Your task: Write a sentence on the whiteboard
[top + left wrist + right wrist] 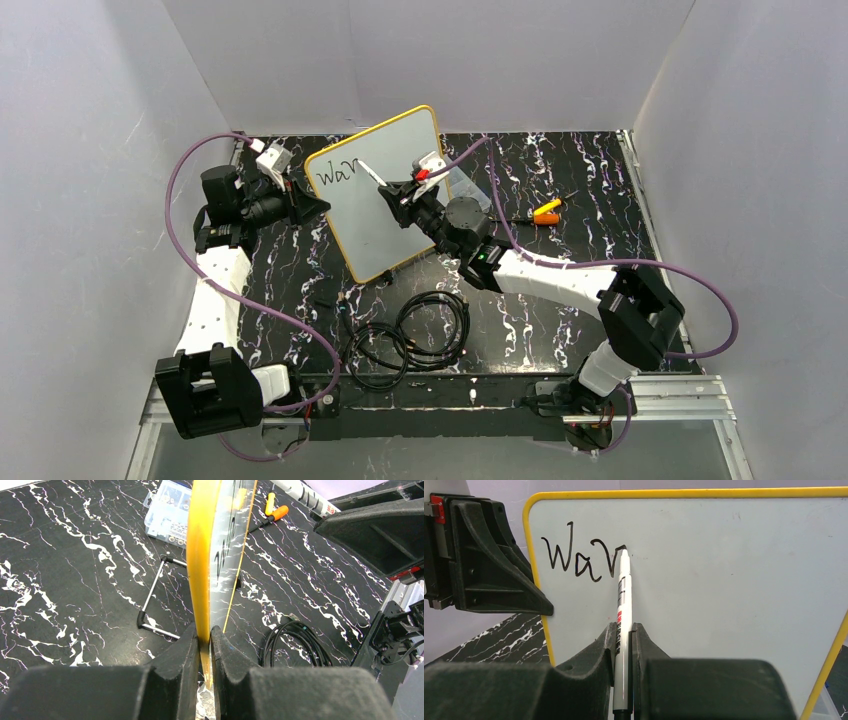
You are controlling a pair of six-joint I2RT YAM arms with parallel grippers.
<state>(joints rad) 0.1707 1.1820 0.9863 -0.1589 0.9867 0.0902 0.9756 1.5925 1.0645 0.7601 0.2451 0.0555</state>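
On my feed: the white whiteboard, framed yellow-orange, carries black lettering at ten o'clock; white marker, black tip; tabletop black marble veined white.

Right half of the board is wide open past the marker; left gripper hogs its left edge, cables clutter the front.

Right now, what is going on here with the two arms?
The left gripper is shut on the edge of the whiteboard, holding it up. The right gripper holds a marker with its tip at the whiteboard. The sentence has only begun: "Wa" and part of a third letter.
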